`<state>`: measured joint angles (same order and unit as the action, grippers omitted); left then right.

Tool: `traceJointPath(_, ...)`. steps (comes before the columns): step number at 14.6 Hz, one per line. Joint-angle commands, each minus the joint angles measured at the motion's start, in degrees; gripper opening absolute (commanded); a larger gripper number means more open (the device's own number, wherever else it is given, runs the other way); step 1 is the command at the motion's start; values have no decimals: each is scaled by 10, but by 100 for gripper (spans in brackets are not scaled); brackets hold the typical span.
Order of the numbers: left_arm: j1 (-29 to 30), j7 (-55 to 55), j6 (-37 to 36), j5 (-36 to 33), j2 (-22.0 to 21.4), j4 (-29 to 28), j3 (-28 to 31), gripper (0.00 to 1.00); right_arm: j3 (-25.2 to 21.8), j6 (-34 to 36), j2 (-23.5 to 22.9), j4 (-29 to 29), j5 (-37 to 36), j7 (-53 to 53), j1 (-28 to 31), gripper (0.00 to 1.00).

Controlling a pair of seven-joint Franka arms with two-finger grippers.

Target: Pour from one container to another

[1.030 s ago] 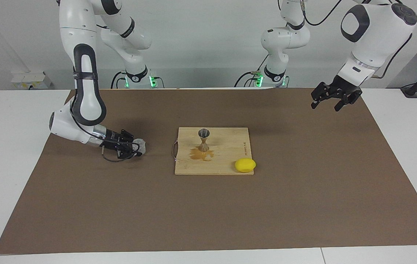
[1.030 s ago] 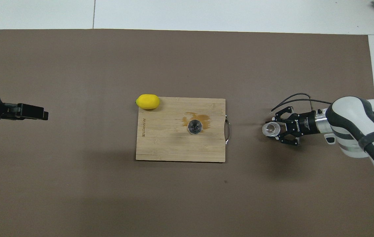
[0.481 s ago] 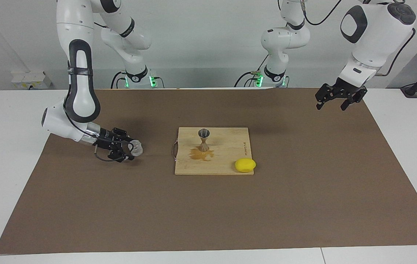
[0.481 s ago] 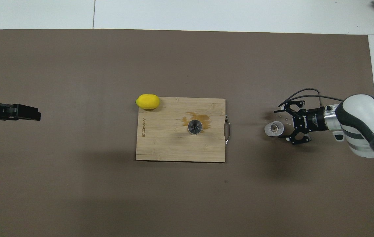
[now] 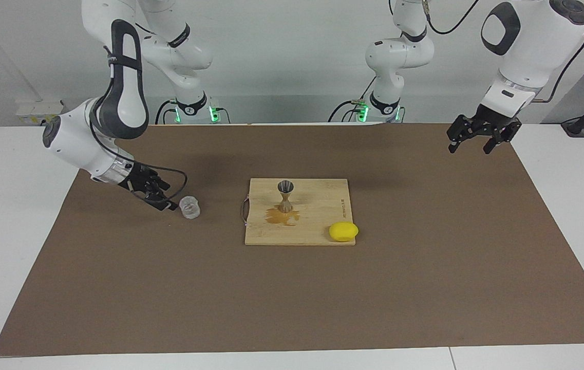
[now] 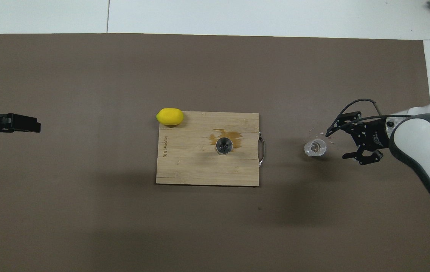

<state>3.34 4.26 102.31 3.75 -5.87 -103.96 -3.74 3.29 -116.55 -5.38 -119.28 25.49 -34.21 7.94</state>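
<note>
The clear glass tumbler (image 5: 189, 207) (image 6: 315, 147) stands upright on the brown mat, beside the board toward the right arm's end. My right gripper (image 5: 164, 196) (image 6: 337, 146) is open and raised a little, a short gap away from the glass and touching nothing. The grey metal jigger (image 5: 285, 196) (image 6: 224, 146) stands upright on the wooden cutting board (image 5: 317, 228) (image 6: 199, 170), with a brown spill (image 5: 281, 217) (image 6: 233, 135) around its foot. My left gripper (image 5: 469, 148) (image 6: 29, 124) hangs open and empty over the mat's edge at the left arm's end, waiting.
A yellow lemon (image 5: 343, 231) (image 6: 169, 116) sits at the board's corner farther from the robots, toward the left arm's end. The board has a metal handle (image 6: 262, 150) on the side facing the glass. The brown mat (image 5: 425, 267) covers the white table.
My right gripper has let go of the glass, opened, and drawn back and up toward its own end. The glass now stands alone. The left gripper drifted slightly outward.
</note>
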Motion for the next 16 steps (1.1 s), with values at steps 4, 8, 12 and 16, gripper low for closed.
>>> traceJointPath(4, -31, -10, 3, -17, 35, 40, 20, 100, 5, 16, 58, 42, -167, 67, -48, 100)
traceJointPath(8, -62, -9, -5, -30, 46, 62, 46, 100, 5, 62, 58, 118, -230, 202, -61, 100)
traceJointPath(12, -62, -39, -8, -31, 46, 68, 45, 100, 4, 155, 51, 217, -277, 254, -57, 100)
traceJointPath(16, -62, -43, -47, -32, 52, 93, 46, 100, 5, 198, 55, 238, -288, 259, -61, 100)
